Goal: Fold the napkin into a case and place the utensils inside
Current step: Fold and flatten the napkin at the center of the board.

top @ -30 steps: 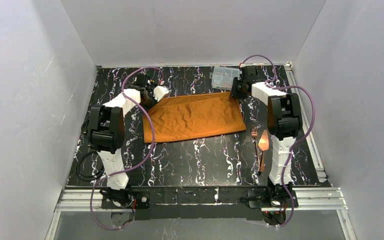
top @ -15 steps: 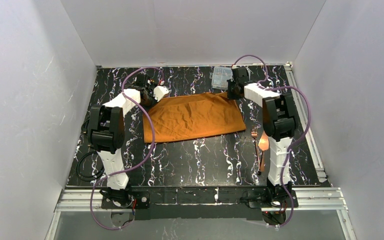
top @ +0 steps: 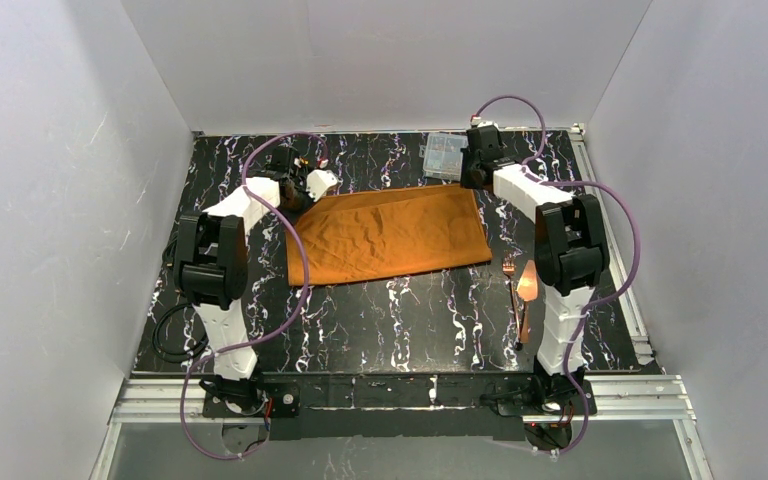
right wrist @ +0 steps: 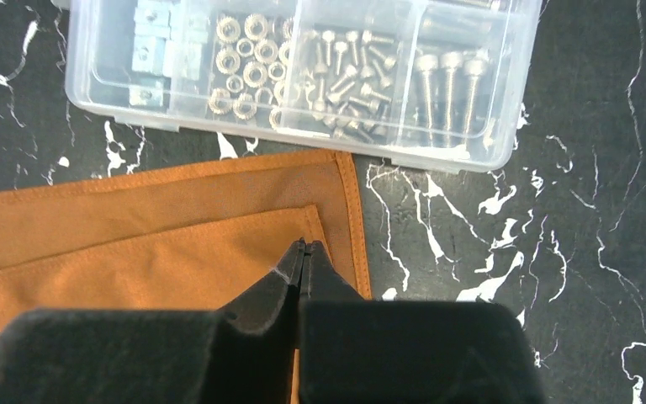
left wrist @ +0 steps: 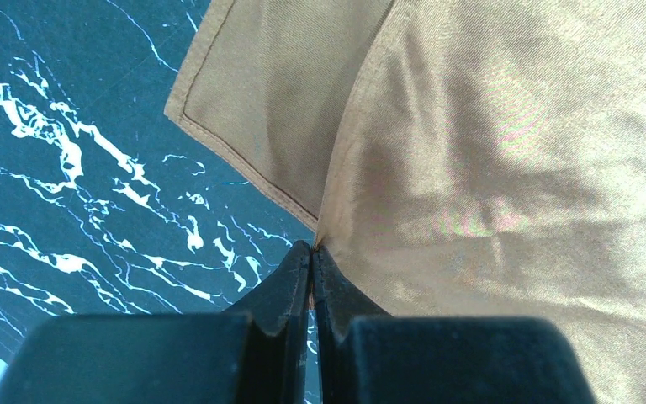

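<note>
From above, the rust-orange soft cloth napkin (top: 390,235) lies folded into a wide, faintly wrinkled rectangle in the upper middle of the frame, on the black, white-veined desk (top: 380,320). The slim copper-coloured metal utensils (top: 520,292), a fork among them, lie to its lower right, beside the right arm. Both arms reach up the frame with bent elbows. The left gripper (top: 297,199) is at the napkin's upper left corner and the right gripper (top: 473,183) at its upper right corner, just below the clear plastic compartment box (top: 443,155). A second ago that right corner was bunched and rounded; now it lies flatter and reaches further right, and the right elbow has shifted right.

In the left wrist view the napkin (left wrist: 488,151) looks pale gold, with two layers fanning from a fold. The left gripper (left wrist: 313,252) is pressed together, pinching that fold at lower centre.

In the right wrist view the napkin (right wrist: 135,244) shows two hemmed layers. The right gripper (right wrist: 303,248) is pressed together on the upper layer's hem by its corner. The box (right wrist: 303,76), holding nuts and screws, spans the top of the frame, just clear of the cloth
</note>
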`<move>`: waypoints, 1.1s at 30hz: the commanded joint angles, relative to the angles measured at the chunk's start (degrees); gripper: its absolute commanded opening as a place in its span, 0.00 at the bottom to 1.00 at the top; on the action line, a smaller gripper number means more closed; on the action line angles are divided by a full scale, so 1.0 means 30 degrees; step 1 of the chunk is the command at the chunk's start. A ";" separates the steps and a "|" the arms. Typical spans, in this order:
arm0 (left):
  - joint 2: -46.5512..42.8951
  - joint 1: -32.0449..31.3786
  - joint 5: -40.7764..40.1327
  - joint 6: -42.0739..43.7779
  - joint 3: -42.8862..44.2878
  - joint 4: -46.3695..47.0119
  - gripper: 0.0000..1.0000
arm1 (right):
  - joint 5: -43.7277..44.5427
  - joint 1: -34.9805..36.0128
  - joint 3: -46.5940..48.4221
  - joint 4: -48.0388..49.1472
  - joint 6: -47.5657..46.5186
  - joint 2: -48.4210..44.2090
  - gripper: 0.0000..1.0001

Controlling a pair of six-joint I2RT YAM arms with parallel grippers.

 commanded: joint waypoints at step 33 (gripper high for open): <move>-0.3877 -0.0263 0.1393 0.1527 -0.1855 0.1311 0.00 | 0.2074 0.2527 0.2007 -0.0106 -0.0533 0.2907 0.57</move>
